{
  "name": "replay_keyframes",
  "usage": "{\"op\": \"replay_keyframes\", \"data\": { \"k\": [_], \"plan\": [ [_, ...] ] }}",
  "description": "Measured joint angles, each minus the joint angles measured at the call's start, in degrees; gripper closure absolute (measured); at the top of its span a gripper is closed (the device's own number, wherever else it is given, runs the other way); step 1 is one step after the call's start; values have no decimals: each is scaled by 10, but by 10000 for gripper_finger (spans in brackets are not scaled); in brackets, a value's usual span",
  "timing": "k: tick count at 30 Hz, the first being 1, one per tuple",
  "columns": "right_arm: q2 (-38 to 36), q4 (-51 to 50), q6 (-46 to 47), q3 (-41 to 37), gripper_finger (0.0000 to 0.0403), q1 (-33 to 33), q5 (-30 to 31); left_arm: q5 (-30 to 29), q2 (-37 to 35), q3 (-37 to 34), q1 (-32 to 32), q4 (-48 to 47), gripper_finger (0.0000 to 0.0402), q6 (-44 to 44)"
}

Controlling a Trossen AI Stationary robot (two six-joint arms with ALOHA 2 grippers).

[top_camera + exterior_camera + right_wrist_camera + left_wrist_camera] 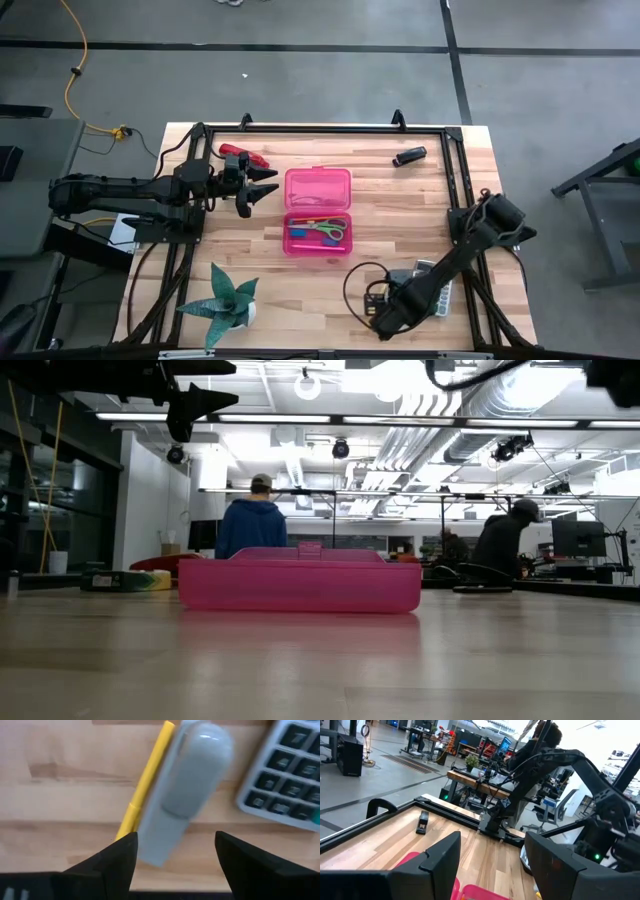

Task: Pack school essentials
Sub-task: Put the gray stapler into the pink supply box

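Right gripper [172,855] open over grey stapler [185,790]; yellow pencil [145,782] beside

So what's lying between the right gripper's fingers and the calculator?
In the right wrist view, a grey stapler lies past the open right gripper, beside the calculator, with a yellow pencil alongside.

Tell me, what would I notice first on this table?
Probably the bright pink case lying open in the middle of the table, with scissors inside. Next, the green spiky plant near the front left corner. The right tool hangs open just above a grey stapler, a yellow pencil and a calculator.
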Motion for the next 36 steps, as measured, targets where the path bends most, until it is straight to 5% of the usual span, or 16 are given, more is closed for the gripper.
{"op": "replay_keyframes", "data": {
  "k": [13, 27, 36],
  "plan": [
    [44, 4, 6, 0, 150, -19, -13, 0, 0, 0, 0, 0, 192, -2],
    [50, 4, 19, 0, 300, -24, -17, 0, 0, 0, 0, 0, 192, -2],
    [35, -14, 10, 0, 322, -24, -16, 0, 0, 0, 0, 0, 192, -1]
  ]
}}
